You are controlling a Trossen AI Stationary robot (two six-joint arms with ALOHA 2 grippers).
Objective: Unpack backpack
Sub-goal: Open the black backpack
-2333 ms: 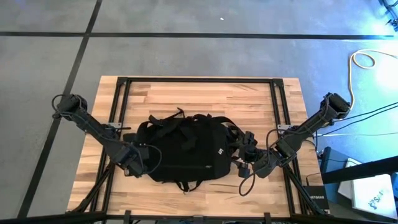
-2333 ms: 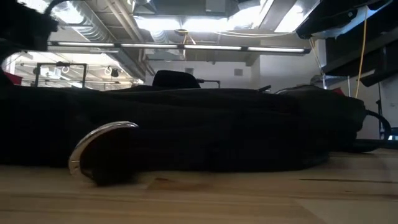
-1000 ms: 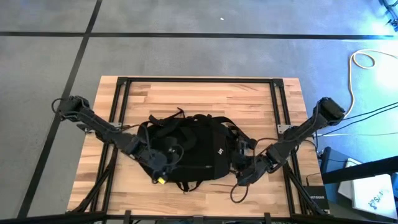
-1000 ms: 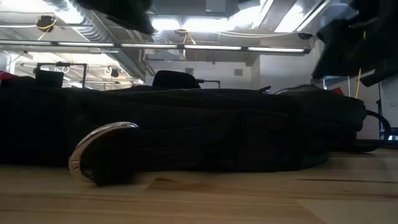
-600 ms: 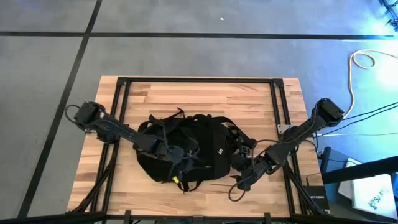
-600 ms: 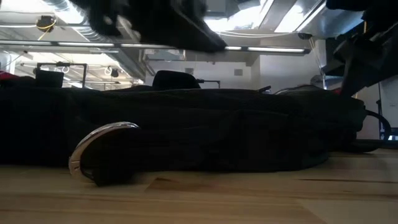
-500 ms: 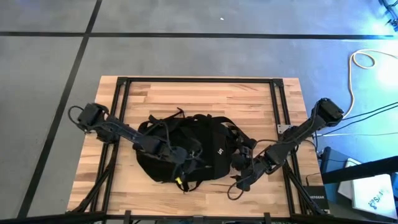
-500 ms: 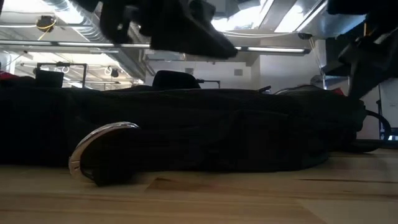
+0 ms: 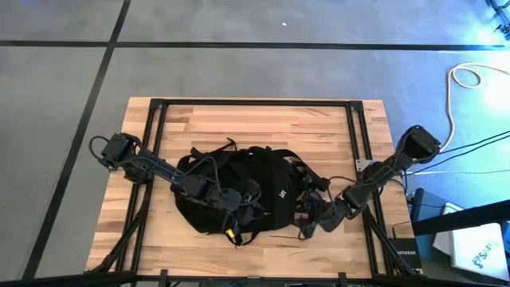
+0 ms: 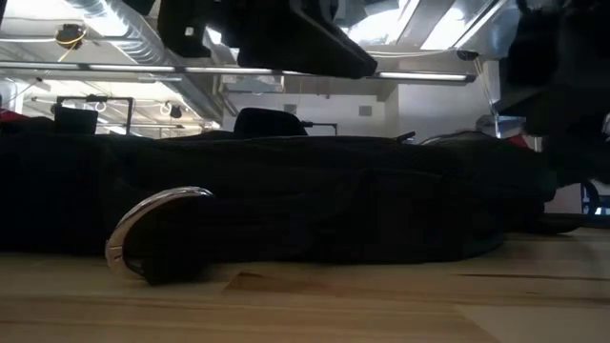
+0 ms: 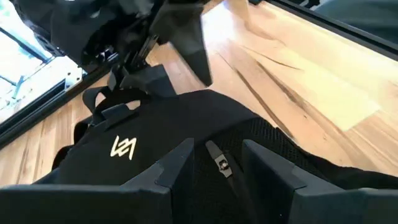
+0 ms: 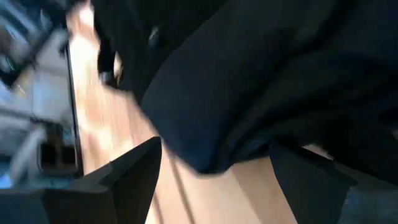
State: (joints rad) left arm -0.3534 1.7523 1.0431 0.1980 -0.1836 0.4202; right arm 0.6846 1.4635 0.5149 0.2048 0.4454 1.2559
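One backpack on one table; two arms, each with one hand: left hand; right hand.

The backpack is matt black woven cloth, with a patch of open mesh near a small dull metal zip pull. Its logo is flat white print. The bench is pale planked wood, smooth with a slight sheen. A curved band glints like polished metal.
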